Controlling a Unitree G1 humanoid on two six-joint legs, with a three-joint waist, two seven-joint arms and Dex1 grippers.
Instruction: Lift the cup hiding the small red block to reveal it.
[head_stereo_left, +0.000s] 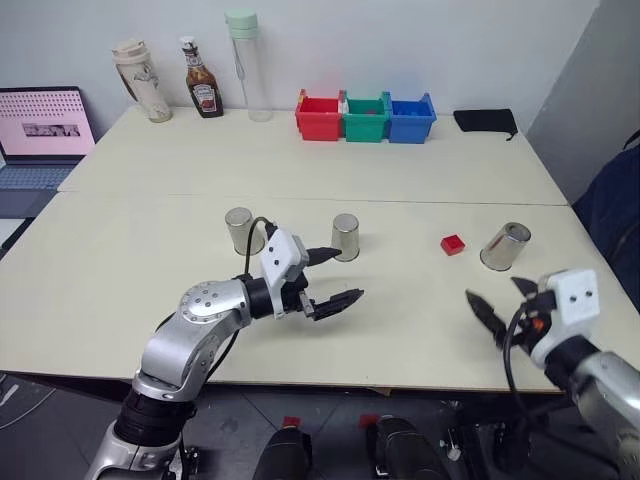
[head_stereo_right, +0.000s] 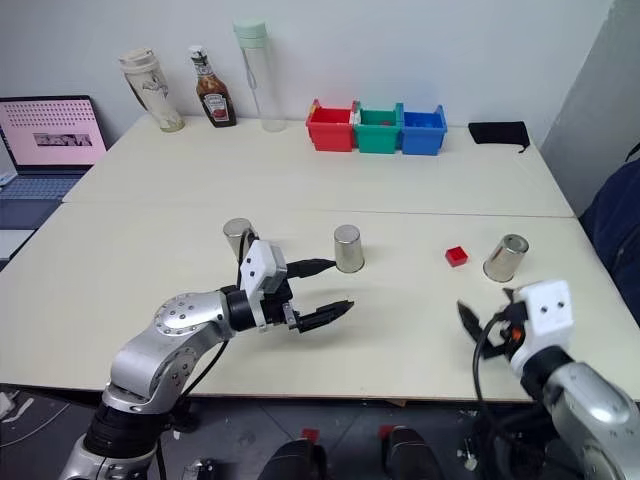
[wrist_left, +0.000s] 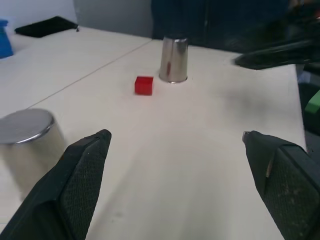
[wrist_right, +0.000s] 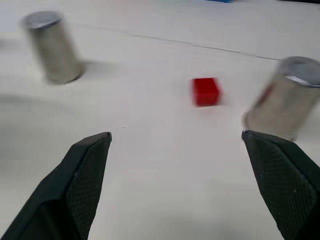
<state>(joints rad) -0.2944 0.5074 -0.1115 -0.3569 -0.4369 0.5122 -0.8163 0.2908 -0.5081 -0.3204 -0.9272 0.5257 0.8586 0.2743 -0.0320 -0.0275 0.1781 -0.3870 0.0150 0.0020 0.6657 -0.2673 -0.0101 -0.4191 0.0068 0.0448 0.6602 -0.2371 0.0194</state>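
— Sitting uncovered toward the table's right edge: the small red block, with the cup upside down just beside it.
— And the grippers?
— Right gripper near the front edge, fingers wide, empty. Left gripper likewise wide, by the middle cup.

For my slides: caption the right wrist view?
Open right gripper facing the uncovered small red block between two steel cups.

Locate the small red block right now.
In the head views the small red block lies uncovered on the table's right side, just left of the rightmost cup and apart from it.
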